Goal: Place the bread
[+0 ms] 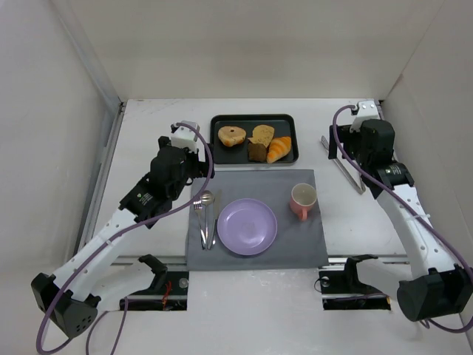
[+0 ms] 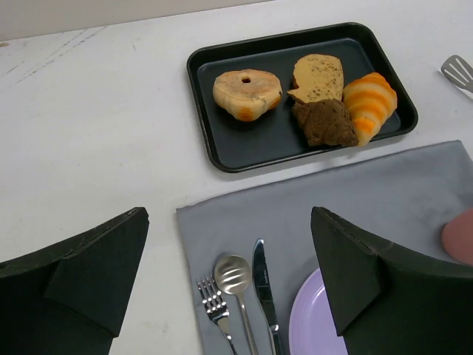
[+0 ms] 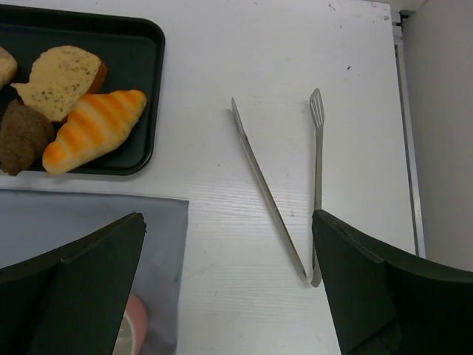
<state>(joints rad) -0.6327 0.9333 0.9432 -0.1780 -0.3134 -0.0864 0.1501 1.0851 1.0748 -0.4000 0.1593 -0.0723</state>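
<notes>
The bread [image 1: 233, 135] is a round tan bun with a brown hollow. It lies at the left end of a black tray [image 1: 255, 118] at the back, and shows in the left wrist view [image 2: 247, 93]. My left gripper [image 1: 198, 163] is open and empty above the left edge of the grey mat, short of the tray; in its own view [image 2: 228, 222] the cutlery lies between its fingers. My right gripper [image 1: 347, 151] is open and empty above the metal tongs [image 3: 273, 185] to the right of the tray, as its own view [image 3: 228, 222] shows. A purple plate [image 1: 247, 226] sits on the mat.
An orange croissant [image 1: 278, 148], a brown cake chunk [image 1: 256, 151] and a tan slice [image 1: 262, 134] share the tray. A grey mat [image 1: 310, 244] holds a fork, spoon and knife [image 1: 205, 214] and a pink cup [image 1: 303, 200]. White walls stand left, right and behind.
</notes>
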